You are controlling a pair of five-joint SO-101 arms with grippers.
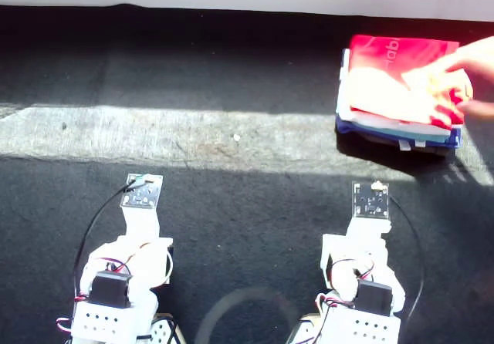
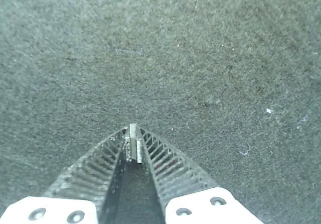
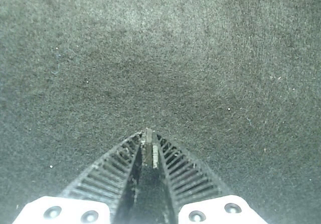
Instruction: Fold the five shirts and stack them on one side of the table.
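Now left fingers (image 2: 168, 166) pressed together, right fingers (image 3: 178, 171) too, low over table (image 1: 231, 66); hand (image 1: 449, 82) atop shirt stack (image 1: 386, 55).

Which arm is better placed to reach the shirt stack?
Probably right: the stack lies far over on its side. The right gripper and left gripper are shut, empty. A hand rests on the stack.

Sunlit band across table (image 1: 193, 132), shirts (image 1: 380, 97) overexposed, shadows elsewhere
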